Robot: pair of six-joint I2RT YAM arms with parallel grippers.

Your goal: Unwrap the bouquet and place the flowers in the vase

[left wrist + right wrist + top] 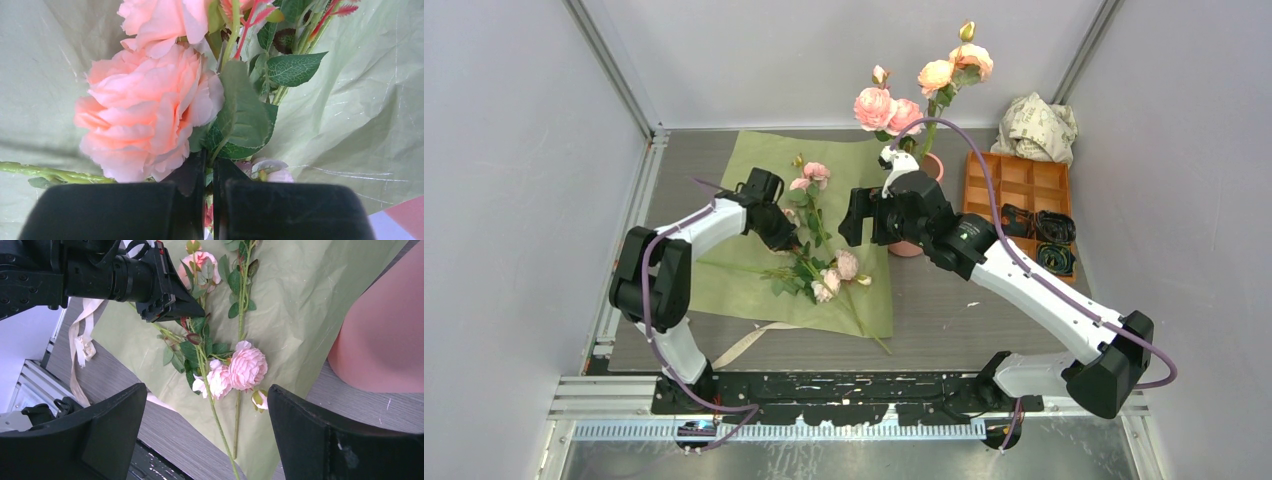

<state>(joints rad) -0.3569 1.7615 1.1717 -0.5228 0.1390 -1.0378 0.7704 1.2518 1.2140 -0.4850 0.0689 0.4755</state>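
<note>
Left gripper [210,167] closed on a stem [215,156] among the flowers [847,264] lying on the opened green paper [754,160]; right gripper [206,390] gapes empty beside the vase [380,340] (already holding roses [889,108]). Best lifted straight up, so neighbouring stems do not snag.

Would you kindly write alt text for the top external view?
The left gripper is shut on loose roses lying on unfolded green wrapping paper; the open right gripper hovers beside a pink vase holding more roses.

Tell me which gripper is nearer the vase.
Right. The right gripper hangs open right beside the vase. The left gripper is farther off, shut on the flowers lying on the green paper.
</note>
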